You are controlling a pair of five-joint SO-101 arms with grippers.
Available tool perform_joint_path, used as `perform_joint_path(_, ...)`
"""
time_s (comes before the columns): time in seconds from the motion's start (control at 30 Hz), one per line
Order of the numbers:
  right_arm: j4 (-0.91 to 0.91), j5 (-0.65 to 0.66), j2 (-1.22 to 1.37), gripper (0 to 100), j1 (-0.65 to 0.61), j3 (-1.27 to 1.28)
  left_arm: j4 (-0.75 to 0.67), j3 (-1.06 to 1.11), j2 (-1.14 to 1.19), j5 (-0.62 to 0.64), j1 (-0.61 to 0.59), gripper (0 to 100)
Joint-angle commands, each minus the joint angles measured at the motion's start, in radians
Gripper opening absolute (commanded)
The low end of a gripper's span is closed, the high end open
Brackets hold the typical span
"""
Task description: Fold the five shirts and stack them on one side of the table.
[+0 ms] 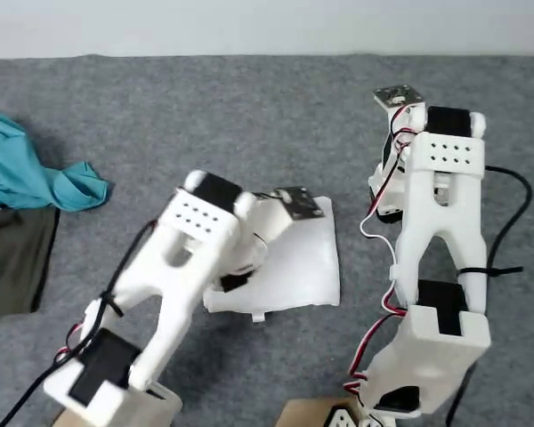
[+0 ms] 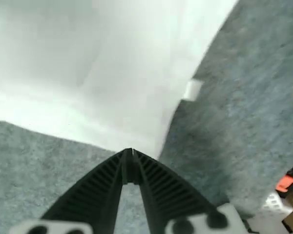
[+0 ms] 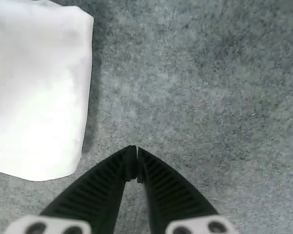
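Note:
A folded white shirt (image 1: 298,262) lies flat on the grey felt table (image 1: 249,116) near the middle. My left gripper (image 1: 224,285) is above the shirt's near-left edge. In the left wrist view the gripper (image 2: 130,153) is shut with its tips over the hem of the white shirt (image 2: 112,73); I cannot tell whether cloth is pinched. My right gripper (image 3: 136,148) is shut over bare felt just beside the white shirt (image 3: 36,92), holding nothing. In the high view the right gripper (image 1: 383,206) hangs to the right of the shirt.
A crumpled teal shirt (image 1: 27,173) and a dark olive shirt (image 1: 13,258) lie at the table's left edge. A small white tag (image 2: 192,90) sticks out from the white shirt's edge. Brown cardboard (image 1: 307,414) shows at the front between the arm bases.

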Motion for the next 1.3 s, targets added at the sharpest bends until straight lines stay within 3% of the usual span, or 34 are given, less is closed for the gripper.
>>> perform_joint_path(0.0,0.038,-0.009,-0.065,0.9,0.005,-0.005,0.031,0.018,-0.063,0.032,0.106,0)
perform_joint_path(0.17,0.038,-0.011,-0.065,0.9,0.005,-0.005,0.017,0.105,-0.043,0.029,0.112,0)
perform_joint_path(0.5,0.038,-0.012,-0.064,0.9,0.002,-0.005,-0.127,0.148,0.118,-0.091,-0.146,0)
perform_joint_path(0.73,0.030,-0.014,-0.062,0.9,-0.001,-0.003,-0.175,0.143,0.239,-0.097,-0.152,0)
perform_joint_path(1.07,0.033,-0.014,-0.062,0.9,-0.001,-0.003,0.025,-0.045,0.091,-0.097,-0.152,0)
perform_joint_path(1.27,0.033,-0.014,-0.062,0.9,-0.001,-0.003,0.032,-0.051,-0.049,-0.089,-0.150,0)
